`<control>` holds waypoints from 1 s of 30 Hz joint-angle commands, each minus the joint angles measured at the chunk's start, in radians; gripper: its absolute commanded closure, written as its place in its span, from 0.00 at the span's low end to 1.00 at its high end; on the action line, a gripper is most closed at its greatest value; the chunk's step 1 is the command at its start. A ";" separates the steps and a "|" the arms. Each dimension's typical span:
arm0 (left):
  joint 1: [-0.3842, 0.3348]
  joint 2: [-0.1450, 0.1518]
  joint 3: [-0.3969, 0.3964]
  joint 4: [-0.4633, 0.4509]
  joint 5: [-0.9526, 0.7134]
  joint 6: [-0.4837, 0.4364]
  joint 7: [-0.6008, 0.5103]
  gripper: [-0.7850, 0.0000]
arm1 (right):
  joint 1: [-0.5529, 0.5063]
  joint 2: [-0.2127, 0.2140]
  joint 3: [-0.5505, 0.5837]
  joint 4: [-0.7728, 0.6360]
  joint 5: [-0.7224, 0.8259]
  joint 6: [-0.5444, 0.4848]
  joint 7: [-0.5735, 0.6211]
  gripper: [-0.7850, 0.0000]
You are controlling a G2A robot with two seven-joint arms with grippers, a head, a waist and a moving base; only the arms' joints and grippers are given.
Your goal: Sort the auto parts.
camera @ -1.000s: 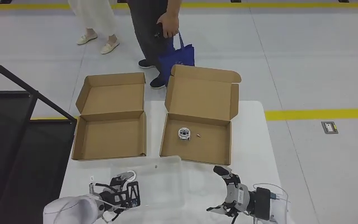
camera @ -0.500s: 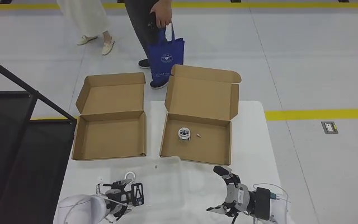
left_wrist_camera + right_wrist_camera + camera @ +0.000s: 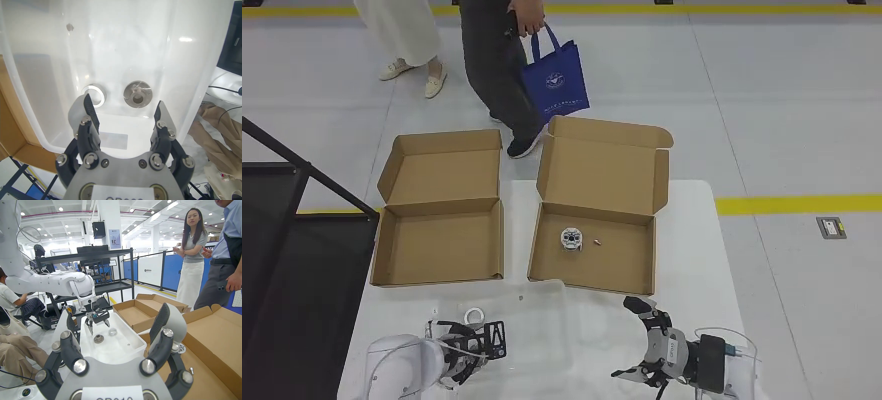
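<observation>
A silver ring (image 3: 94,92) and a flanged metal hub (image 3: 137,97) lie side by side in a clear plastic bin (image 3: 28,94); a small dark bit (image 3: 70,27) sits at its other end. My left gripper (image 3: 123,100) hangs open just above the two parts, holding nothing. From above, it (image 3: 487,340) is at the bin's left end, beside the ring (image 3: 474,315). My right gripper (image 3: 634,340) stands open and empty at the bin's right, near the table's front edge. The right wrist view has the left gripper (image 3: 98,323) over the hub (image 3: 99,338) and ring (image 3: 112,332).
Two open cardboard boxes stand behind the bin. The left box (image 3: 437,245) holds nothing. In the right box (image 3: 627,265) lie a round bearing-like part (image 3: 571,237) and a small pin (image 3: 597,241). A black rack (image 3: 272,260) borders the table's left side.
My left arm has shifted to the right along the table's front, bringing its gripper further over the bin. The right arm has kept still.
</observation>
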 commanded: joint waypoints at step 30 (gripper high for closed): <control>-0.122 0.076 0.156 0.108 -0.078 0.018 -0.016 0.56 | 0.000 0.000 0.000 0.000 0.000 0.000 0.000 0.00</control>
